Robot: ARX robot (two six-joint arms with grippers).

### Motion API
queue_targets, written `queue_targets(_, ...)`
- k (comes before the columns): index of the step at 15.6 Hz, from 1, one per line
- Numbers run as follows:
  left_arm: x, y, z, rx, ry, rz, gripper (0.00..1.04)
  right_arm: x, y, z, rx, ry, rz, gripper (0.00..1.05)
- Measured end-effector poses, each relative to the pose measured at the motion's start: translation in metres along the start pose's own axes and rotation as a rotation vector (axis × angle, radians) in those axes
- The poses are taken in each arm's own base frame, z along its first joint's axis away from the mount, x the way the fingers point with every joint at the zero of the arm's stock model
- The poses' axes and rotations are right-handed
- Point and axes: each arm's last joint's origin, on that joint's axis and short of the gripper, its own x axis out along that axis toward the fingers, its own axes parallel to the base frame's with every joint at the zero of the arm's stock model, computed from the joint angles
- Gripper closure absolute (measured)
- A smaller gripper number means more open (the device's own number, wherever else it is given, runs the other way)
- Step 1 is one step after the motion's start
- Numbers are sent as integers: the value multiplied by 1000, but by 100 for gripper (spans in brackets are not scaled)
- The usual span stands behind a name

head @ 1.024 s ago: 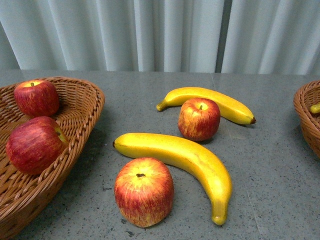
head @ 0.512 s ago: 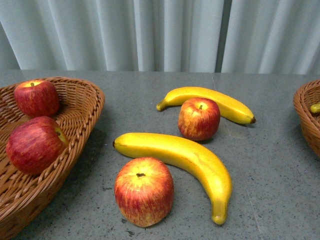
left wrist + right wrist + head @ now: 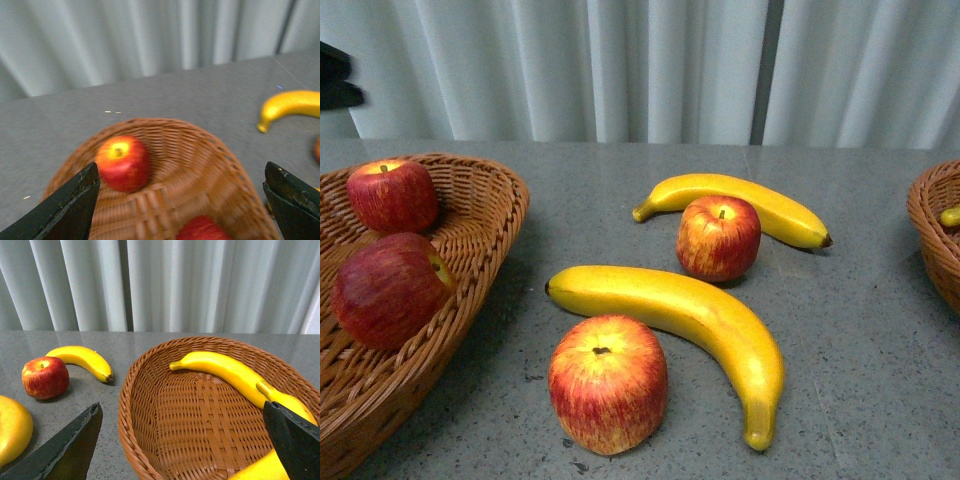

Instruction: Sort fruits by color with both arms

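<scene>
A banana [image 3: 690,315] lies on grey tabletop [image 3: 860,330] before pale curtains [image 3: 620,70].

Four apples [image 3: 392,196] [image 3: 388,290] [image 3: 718,238] [image 3: 608,383], two baskets [image 3: 508,200] [image 3: 928,245] (bananas [image 3: 670,305] [image 3: 740,195] [image 3: 220,370] [image 3: 295,412]: at least four).

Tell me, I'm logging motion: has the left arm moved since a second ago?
Yes: the left arm has entered the front view from the left edge, above the wicker basket.

The near apple [image 3: 608,384] sits beside the long banana [image 3: 690,318], the far apple [image 3: 718,238] before the other banana [image 3: 745,203].
</scene>
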Motion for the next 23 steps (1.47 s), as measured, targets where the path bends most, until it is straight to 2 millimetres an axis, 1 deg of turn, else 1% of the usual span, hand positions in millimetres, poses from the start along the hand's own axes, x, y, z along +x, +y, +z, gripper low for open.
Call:
queue_targets(1, 15, -23, 4, 47, 26, -133, 7, 0, 0, 0, 0, 0, 0, 6)
queue_targets(2, 22, -41, 7, 85, 34, -207, 7, 0, 0, 0, 0, 0, 0, 6)
queue_targets(3, 25, -56, 7, 105, 49, -272, 7, 0, 0, 0, 0, 0, 0, 6)
queue_targets(5, 29, -82, -2, 142, 95, -355, 7, 0, 0, 0, 0, 0, 0, 6)
queue_targets(6, 29, -90, -5, 153, 110, -369, 7, 0, 0, 0, 0, 0, 0, 6)
queue_targets(7, 28, -99, -10, 156, 132, -392, 7, 0, 0, 0, 0, 0, 0, 6)
queue_targets(8, 25, -111, -20, 166, 159, -422, 7, 0, 0, 0, 0, 0, 0, 6)
queue_targets(9, 24, -116, -30, 174, 194, -448, 7, 0, 0, 0, 0, 0, 0, 6)
queue_targets(11, 25, -119, -41, 175, 245, -446, 7, 0, 0, 0, 0, 0, 0, 6)
queue_targets(14, 25, -122, -46, 158, 262, -439, 7, 0, 0, 0, 0, 0, 0, 6)
queue_targets(17, 23, -130, -56, 167, 299, -470, 7, 0, 0, 0, 0, 0, 0, 6)
queue_targets(23, 22, -129, -71, 177, 355, -454, 7, 0, 0, 0, 0, 0, 0, 6)
